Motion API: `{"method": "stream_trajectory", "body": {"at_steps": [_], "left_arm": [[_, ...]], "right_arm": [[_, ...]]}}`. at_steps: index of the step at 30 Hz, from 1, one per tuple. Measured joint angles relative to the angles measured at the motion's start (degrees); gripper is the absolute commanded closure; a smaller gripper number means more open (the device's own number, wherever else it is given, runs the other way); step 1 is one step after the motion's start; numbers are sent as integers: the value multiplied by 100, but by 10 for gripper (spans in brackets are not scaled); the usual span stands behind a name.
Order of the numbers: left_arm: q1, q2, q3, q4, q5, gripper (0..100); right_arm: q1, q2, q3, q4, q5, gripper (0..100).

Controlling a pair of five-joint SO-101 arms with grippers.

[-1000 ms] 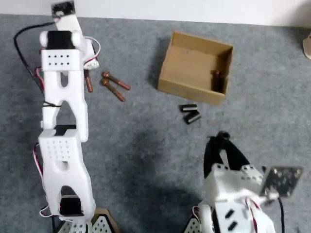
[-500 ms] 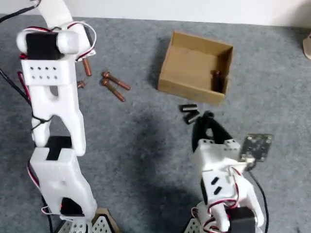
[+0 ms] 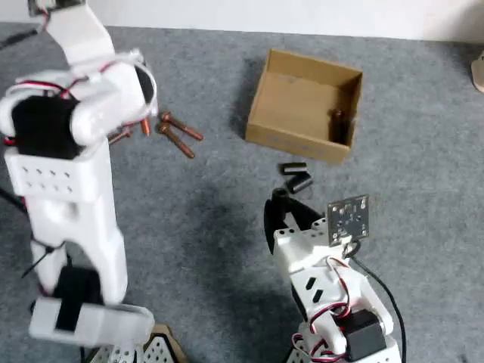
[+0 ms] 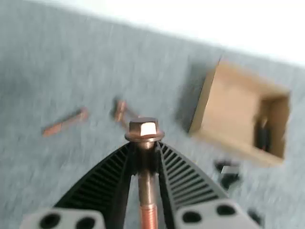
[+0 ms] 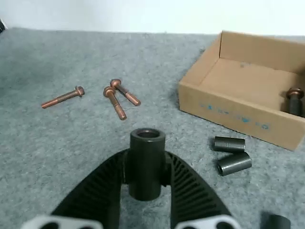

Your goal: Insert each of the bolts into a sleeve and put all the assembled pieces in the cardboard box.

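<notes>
Copper up front: a copper hex-head bolt (image 4: 144, 130) is pinched between the black ribbed fingers of the left gripper (image 4: 144, 149), its head poking out past the tips and its threaded shank running back toward the wrist. On the other side, the right gripper (image 5: 146, 163) is clamped on a black cylindrical metal sleeve (image 5: 147, 140), which stands upright with its open bore facing up.

Now the neighbours. Two spare black sleeves (image 3: 300, 182) lie on their sides on the grey carpet (image 3: 219, 227), just in front of the near wall of the open brown cardboard box (image 3: 291, 140). They sit right between that wall and the right gripper (image 3: 281, 215), so they are what stands in the way on that side. Inside the box, an assembled bolt-and-sleeve piece (image 3: 338, 121) stands against the side wall, close to the near corner.

Across the carpet, two loose copper bolts (image 3: 175, 141) lie side by side with their heads close together. A third copper bolt (image 5: 63, 98) lies apart from them, and in the high view it is partly tucked under the raised white left arm (image 3: 68, 174).

As for room, a broad stretch of bare carpet opens between the two arms, and another between the loose bolts and the box. The carpet's far edge meets a white wall (image 3: 302, 15) just behind the box's far rim.
</notes>
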State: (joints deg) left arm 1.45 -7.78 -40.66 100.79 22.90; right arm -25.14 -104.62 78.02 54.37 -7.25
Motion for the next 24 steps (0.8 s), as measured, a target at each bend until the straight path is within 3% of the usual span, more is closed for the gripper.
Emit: {"method": "stream_trajectory", "body": {"at_steps": [6,17,24], "left_arm": [[88,-1495,2532,-1495,9,995],[862,-4009,7086,-5644,18,995],[1600,-4176,7648,-6101,18,995]], "right_arm": [[-18,0,695,-941,0,995],[-18,9,1767,-3103,0,995],[-290,9,1767,-3701,18,995]]}}
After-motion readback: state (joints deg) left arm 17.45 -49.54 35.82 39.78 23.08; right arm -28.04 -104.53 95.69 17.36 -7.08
